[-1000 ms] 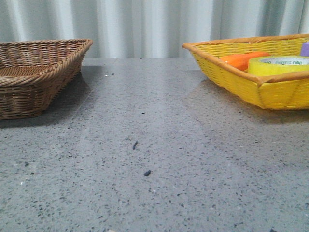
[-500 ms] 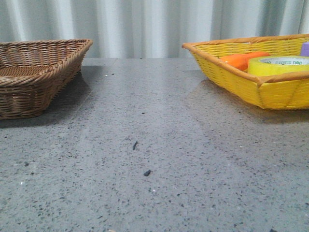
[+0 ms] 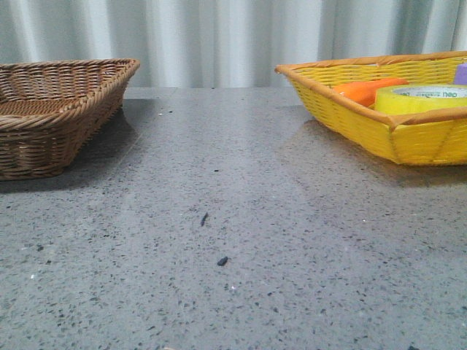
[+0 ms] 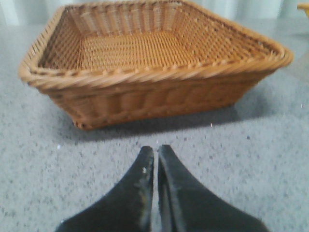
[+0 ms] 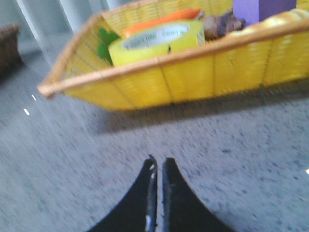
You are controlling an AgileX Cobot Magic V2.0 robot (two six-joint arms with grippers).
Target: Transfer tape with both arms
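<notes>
The yellow tape roll [image 3: 422, 98] with a whitish top rim lies inside the yellow basket [image 3: 379, 138] at the right of the table. It also shows in the right wrist view [image 5: 157, 42], beyond the basket's near wall [image 5: 193, 77]. My right gripper [image 5: 158, 162] is shut and empty, low over the table, short of that basket. My left gripper [image 4: 155, 150] is shut and empty, over the table in front of the brown wicker basket [image 4: 159, 96]. Neither gripper shows in the front view.
The brown wicker basket [image 3: 51, 120] stands at the left. The yellow basket also holds an orange carrot [image 3: 365, 90] with green leaves [image 5: 105, 39], a purple block [image 5: 258, 7] and a brownish thing [image 5: 217, 24]. Two small dark specks [image 3: 222, 260] lie mid-table.
</notes>
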